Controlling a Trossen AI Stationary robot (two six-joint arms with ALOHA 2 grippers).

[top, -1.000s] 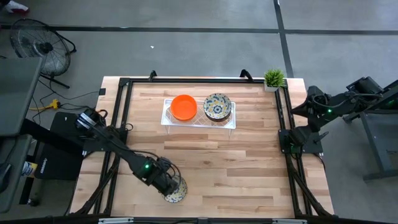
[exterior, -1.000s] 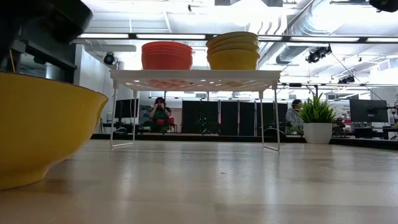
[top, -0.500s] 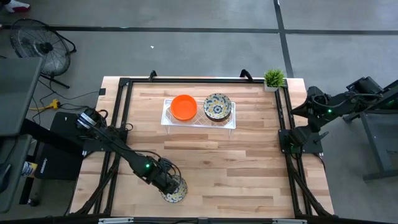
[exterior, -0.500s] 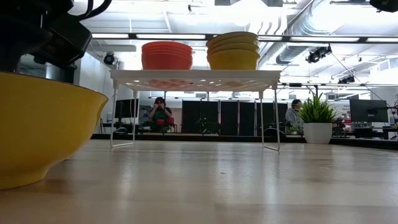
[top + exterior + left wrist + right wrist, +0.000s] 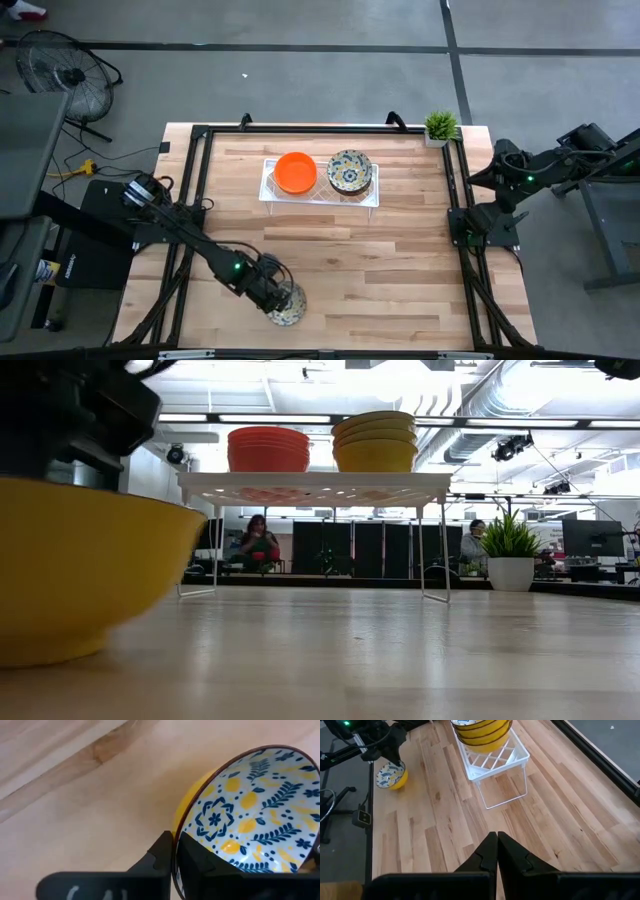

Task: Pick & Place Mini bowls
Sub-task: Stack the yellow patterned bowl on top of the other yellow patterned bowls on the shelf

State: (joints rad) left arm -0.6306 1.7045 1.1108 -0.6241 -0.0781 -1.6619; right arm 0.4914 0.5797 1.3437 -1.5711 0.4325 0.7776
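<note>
Patterned mini bowl rim pinched between left end effector fingers on table.

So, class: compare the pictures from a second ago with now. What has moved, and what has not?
The left gripper, shut on the patterned bowl's rim, has slid the bowl slightly along the table's near edge toward the right arm's side. It stands on the wood. The right gripper, the white tray and both bowl stacks stayed put.
</note>
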